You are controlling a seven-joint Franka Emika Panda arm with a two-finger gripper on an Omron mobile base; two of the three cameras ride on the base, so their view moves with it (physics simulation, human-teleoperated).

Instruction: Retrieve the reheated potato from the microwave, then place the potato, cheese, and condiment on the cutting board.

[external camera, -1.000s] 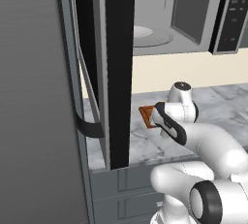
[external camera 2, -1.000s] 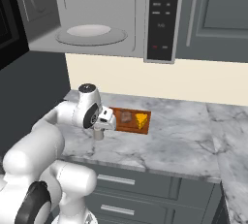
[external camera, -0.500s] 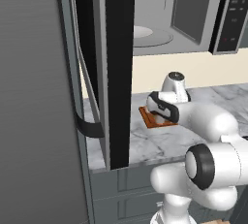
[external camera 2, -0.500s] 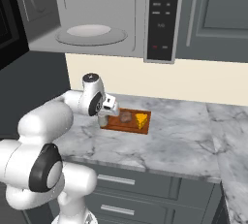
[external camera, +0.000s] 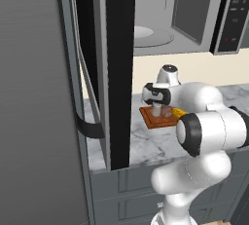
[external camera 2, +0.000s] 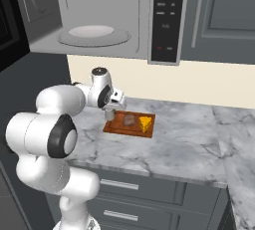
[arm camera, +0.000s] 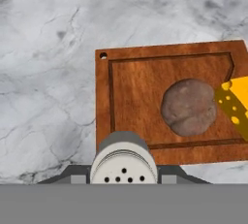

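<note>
Over the cutting board [arm camera: 145, 80], the gripper [arm camera: 124, 179] clamps the perforated-capped off-white condiment [arm camera: 124, 162].

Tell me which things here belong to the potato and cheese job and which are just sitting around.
Part of the job:
- potato, on the cutting board
- cheese, on the board beside the potato
- condiment, held in the claw
- microwave, door open, white plate on the turntable

Just there:
- marble counter
- grey drawers below the counter
</note>
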